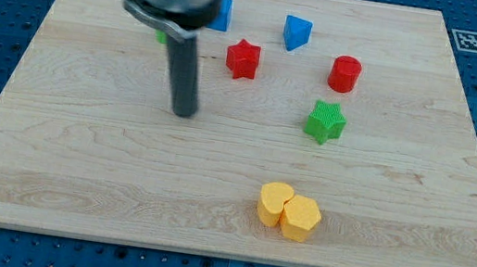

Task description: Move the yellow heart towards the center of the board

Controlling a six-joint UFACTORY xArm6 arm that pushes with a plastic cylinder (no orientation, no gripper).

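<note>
**Ana:** One pale wooden board [49, 154] carries everything. What is the biggest thing over it?

**Ben:** The arm's dark rod. Its grey housing hangs at the view's top, and its tip [184, 113] rests on bare wood left of the board's centre. The rod has no jaws, so nothing opens or closes, and it holds nothing. The tip touches no block.

**Ana:** And the blocks, measured from that tip?

**Ben:** The yellow heart block [273, 202] lies well to the lower right of the tip, near the board's bottom edge. A yellow hexagonal block [301, 219] touches the heart's right side. A green star block [325, 121] sits to the right of the tip, well apart. A red star block [242, 58] is near, up and to the right. A red cylinder block [345, 74] stands further right, beyond both stars. A blue wedge-like block [297, 32] is up and right, past the red star.

**Ana:** Anything half hidden?

**Ben:** A blue block [223, 14] peeps out right of the housing, above the tip, and a green sliver [160, 35] shows at its left; neither shape can be made out.
</note>
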